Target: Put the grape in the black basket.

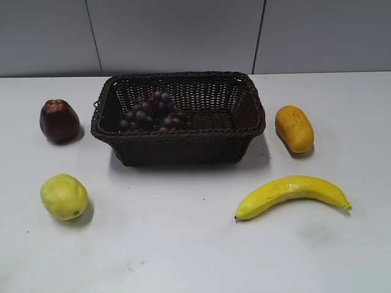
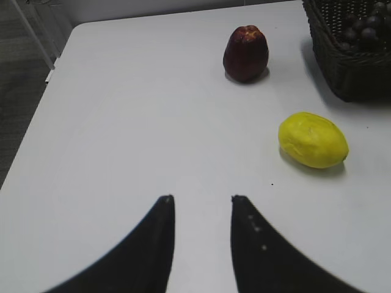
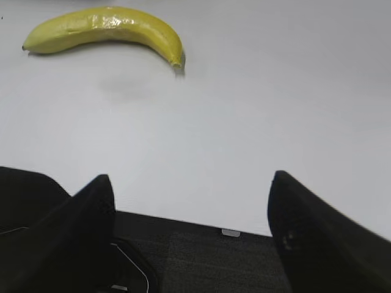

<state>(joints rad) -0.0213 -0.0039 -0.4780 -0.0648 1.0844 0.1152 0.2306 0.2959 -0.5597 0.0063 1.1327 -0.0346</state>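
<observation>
My left claw (image 2: 200, 204) hangs over bare table (image 2: 134, 122) with its fingers a narrow gap apart and nothing between them; my right claw (image 3: 189, 189) is spread wide, also empty, back over the table's near edge with dark floor showing below it. Ahead and to the right of the left claw sits the lemon (image 2: 313, 140), beyond it the dark red fruit (image 2: 245, 53), and at the far right corner of that view the basket (image 2: 342, 67). The grapes (image 1: 153, 113) already lie inside the basket, toward its left end, so I judge the job done. If I had to lift them again, I'd expect a light, lumpy, floppy bunch that could shed or roll; I'd pinch across the thick middle, gently. The basket's flared walls and braided rim call for a straight-down entry. Ahead and left of the right claw lies the banana (image 3: 107, 30); the orange fruit (image 1: 294, 128) sits right of the basket. Between these the tabletop gives both arms plenty of room.
</observation>
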